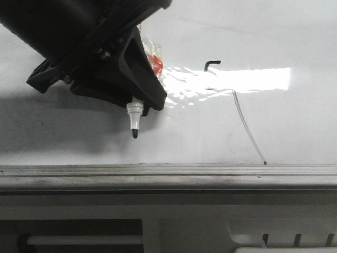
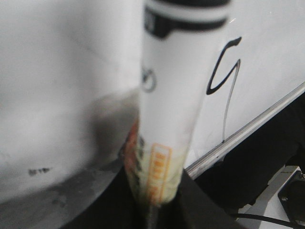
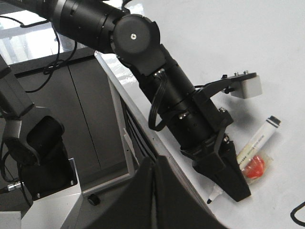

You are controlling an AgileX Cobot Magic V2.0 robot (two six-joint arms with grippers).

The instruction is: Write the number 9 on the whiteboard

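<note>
The whiteboard (image 1: 274,121) is a glossy white panel with strong glare and a grey metal edge rail. The number 9 (image 1: 211,65) is a small black hook with a long faint slanted tail; it also shows in the left wrist view (image 2: 222,71). My left gripper (image 1: 138,100) is shut on a white marker pen (image 1: 135,120) with a black tip, held tip-down just above the board, left of the 9. The marker's barrel (image 2: 171,105) fills the left wrist view. In the right wrist view the left gripper (image 3: 224,174) holds the marker (image 3: 255,140). My right gripper (image 3: 155,164) is shut and empty, off the board's edge.
The grey edge rail (image 1: 168,171) runs along the board's near side, with a grey frame below. The left arm (image 3: 143,57) stretches over the board. A red and clear wrap (image 3: 255,166) clings to the marker. Dark specks (image 2: 38,171) mark the board.
</note>
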